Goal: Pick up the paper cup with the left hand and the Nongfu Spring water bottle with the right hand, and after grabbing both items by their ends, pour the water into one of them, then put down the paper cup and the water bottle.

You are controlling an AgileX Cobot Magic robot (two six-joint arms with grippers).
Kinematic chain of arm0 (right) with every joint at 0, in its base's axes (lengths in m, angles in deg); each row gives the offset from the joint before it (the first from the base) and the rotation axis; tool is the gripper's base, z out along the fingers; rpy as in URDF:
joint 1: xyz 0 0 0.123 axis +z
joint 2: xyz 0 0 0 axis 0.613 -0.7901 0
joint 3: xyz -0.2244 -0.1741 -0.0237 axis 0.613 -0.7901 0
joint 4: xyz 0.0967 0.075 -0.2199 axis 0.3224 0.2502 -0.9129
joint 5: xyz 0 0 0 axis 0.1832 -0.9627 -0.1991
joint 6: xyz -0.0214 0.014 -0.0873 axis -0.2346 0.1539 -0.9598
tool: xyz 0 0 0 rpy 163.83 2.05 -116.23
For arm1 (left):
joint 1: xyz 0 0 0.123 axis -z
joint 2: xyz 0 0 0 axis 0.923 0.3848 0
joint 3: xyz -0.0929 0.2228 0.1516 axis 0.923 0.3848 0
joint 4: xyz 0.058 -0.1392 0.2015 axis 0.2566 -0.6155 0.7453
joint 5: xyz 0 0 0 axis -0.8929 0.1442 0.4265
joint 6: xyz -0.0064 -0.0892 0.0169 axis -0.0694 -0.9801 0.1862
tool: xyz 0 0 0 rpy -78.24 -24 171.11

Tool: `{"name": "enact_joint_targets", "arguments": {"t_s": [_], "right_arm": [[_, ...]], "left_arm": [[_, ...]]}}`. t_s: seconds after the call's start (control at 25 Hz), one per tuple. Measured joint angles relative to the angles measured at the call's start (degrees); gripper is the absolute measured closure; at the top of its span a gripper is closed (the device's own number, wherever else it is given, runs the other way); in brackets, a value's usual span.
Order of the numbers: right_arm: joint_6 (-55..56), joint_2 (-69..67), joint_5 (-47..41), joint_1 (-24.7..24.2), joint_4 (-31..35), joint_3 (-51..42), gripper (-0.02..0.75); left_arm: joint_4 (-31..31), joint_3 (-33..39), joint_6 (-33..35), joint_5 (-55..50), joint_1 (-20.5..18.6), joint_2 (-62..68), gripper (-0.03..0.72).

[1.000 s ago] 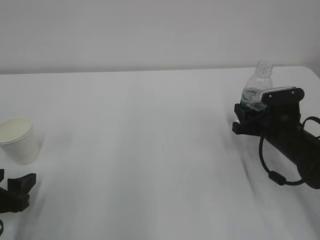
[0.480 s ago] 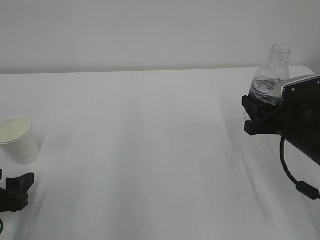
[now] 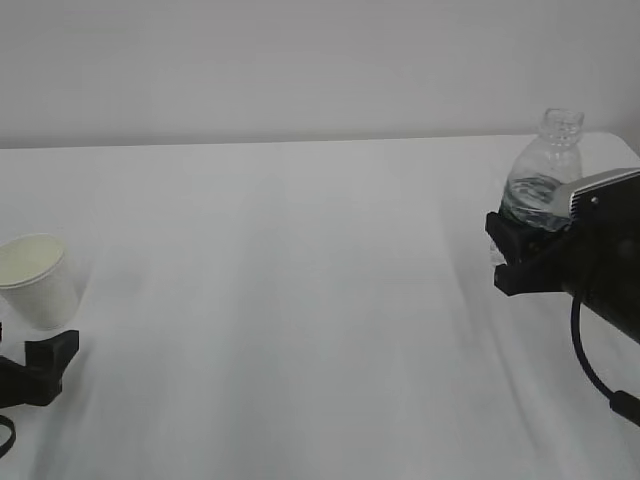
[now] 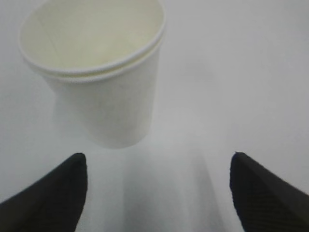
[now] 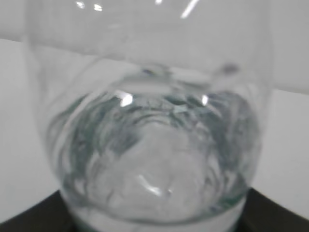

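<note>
The white paper cup [image 3: 35, 280] stands upright at the table's left edge; in the left wrist view the cup [image 4: 96, 72] sits just beyond my fingertips, a little left of centre. My left gripper [image 3: 30, 348] is low in front of it and open, its black fingers [image 4: 67, 183] wide apart with only table between them. My right gripper [image 3: 515, 248] is shut on the lower body of the Nongfu Spring water bottle [image 3: 545, 160], held upright off the table at the right. Water [image 5: 154, 159] shows through the bottle [image 5: 149, 96], which fills the right wrist view.
The white table [image 3: 300, 300] runs wide between the two arms, with a plain wall behind. Its far edge passes just behind the bottle. The right arm's black cable [image 3: 590, 370] hangs down at the right edge.
My right gripper lifted the bottle and carried it right, then eased it slightly down. My left gripper opened wider and moved closer to the cup.
</note>
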Motion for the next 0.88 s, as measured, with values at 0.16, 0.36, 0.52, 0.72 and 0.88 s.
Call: {"name": "enact_joint_targets", "arguments": {"t_s": [0.16, 0.36, 0.52, 0.72, 0.88], "right_arm": [[0.0, 0.0, -0.1, 0.0, -0.1, -0.4, 0.337], [0.0, 0.0, -0.1, 0.0, -0.1, -0.4, 0.337], [0.0, 0.0, -0.1, 0.0, -0.1, -0.4, 0.34], [0.0, 0.0, -0.1, 0.0, -0.1, -0.4, 0.342], [0.0, 0.0, -0.1, 0.0, -0.1, -0.4, 0.342]], "left_arm": [[-1.5, -2.2, -0.5, 0.0, 0.0, 0.2, -0.002], [-4.3, -5.7, -1.5, 0.0, 0.0, 0.5, -0.002], [-5.3, -7.9, -1.7, 0.0, 0.0, 0.5, -0.003], [-6.4, -8.5, -1.7, 0.0, 0.0, 1.0, -0.003], [-7.4, -8.5, -1.8, 0.0, 0.0, 3.2, -0.003]]}}
